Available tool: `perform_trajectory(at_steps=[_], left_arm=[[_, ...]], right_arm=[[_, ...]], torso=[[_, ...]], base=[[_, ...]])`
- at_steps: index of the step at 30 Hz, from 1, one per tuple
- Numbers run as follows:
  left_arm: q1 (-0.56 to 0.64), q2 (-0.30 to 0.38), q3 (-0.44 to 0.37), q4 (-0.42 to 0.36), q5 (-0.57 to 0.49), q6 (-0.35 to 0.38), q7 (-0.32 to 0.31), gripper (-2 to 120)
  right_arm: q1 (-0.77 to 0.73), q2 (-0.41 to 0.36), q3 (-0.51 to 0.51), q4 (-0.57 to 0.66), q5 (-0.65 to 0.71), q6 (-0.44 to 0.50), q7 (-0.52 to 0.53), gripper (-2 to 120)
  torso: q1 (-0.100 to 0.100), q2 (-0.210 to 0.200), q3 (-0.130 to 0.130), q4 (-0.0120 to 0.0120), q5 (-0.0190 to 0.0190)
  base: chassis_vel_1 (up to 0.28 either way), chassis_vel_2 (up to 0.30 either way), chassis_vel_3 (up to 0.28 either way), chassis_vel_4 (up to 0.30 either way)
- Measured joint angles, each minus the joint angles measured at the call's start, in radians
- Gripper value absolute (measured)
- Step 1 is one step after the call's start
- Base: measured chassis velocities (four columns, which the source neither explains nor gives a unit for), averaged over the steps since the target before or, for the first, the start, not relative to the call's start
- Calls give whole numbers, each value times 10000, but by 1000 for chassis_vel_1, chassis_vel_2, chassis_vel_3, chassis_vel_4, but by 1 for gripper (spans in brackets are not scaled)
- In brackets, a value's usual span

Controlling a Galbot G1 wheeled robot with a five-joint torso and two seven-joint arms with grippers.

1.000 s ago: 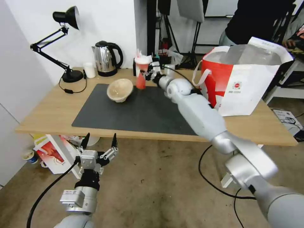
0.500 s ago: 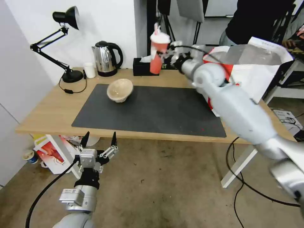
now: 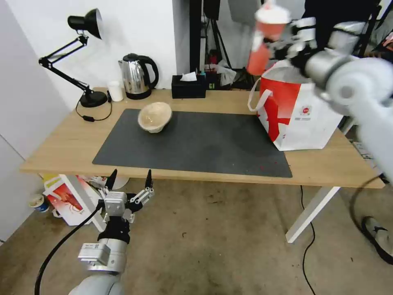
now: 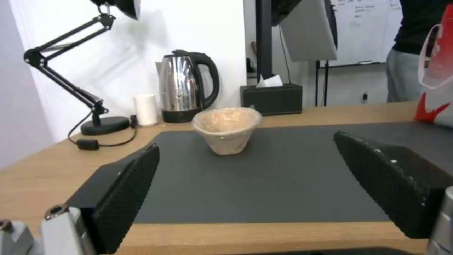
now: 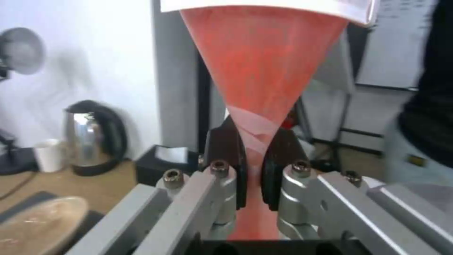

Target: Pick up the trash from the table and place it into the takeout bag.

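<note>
Holding the red cup (image 3: 265, 39) high in the air, our right gripper (image 3: 282, 41) has its black fingers (image 5: 226, 148) squeezed on the cup's lower body, which is pinched narrow between them in the right wrist view (image 5: 259, 71). In the head view the cup, with its white lid on top, hangs tilted just above the near-left rim of the takeout bag (image 3: 303, 119), not inside it. The bag stands upright on the right end of the table (image 3: 61, 143), touching the right edge of the dark grey mat (image 3: 196, 147), its white loop handle drooping over the side that faces the mat. Our left gripper (image 3: 129, 180) hangs in front of the table's near edge, a little above tabletop height, its two fingers (image 4: 127, 191) spread wide apart and gripping nothing. Between those fingers in the left wrist view we see the tan pulp bowl (image 4: 227, 129) standing upright on the far left part of the mat, well apart from the bag. Behind the bowl, on the bare wood near the wall, stand a steel kettle (image 3: 137, 76), a small white cup (image 3: 116, 90) just beside it, a black desk lamp (image 3: 77, 53) further left and a black tissue box (image 3: 188, 87).
</note>
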Motion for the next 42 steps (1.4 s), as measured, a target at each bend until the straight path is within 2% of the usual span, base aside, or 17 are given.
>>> perform_trajectory(at_steps=[6,18,30,42], left_arm=[[44,7,54,-18,8,-10,16,93],[171,13,153,-92,21,-54,43,93],[266,15,175,-139,39,-79,49,93],[249,15,183,-141,45,-91,53,93]], right_arm=[[-310,-841,559,-131,91,21,198,4],[-1319,-1402,1433,-810,135,83,-16,4],[-1736,-1199,1615,-1433,47,133,-111,4],[-1985,-630,1264,-1737,-494,354,-129,4]], torso=[[-1,0,0,0,-3],[0,0,1,0,-2],[0,0,1,1,-3],[0,-2,1,1,-4]], base=[[0,0,0,0],[0,0,0,0],[0,0,0,0],[0,0,0,0]])
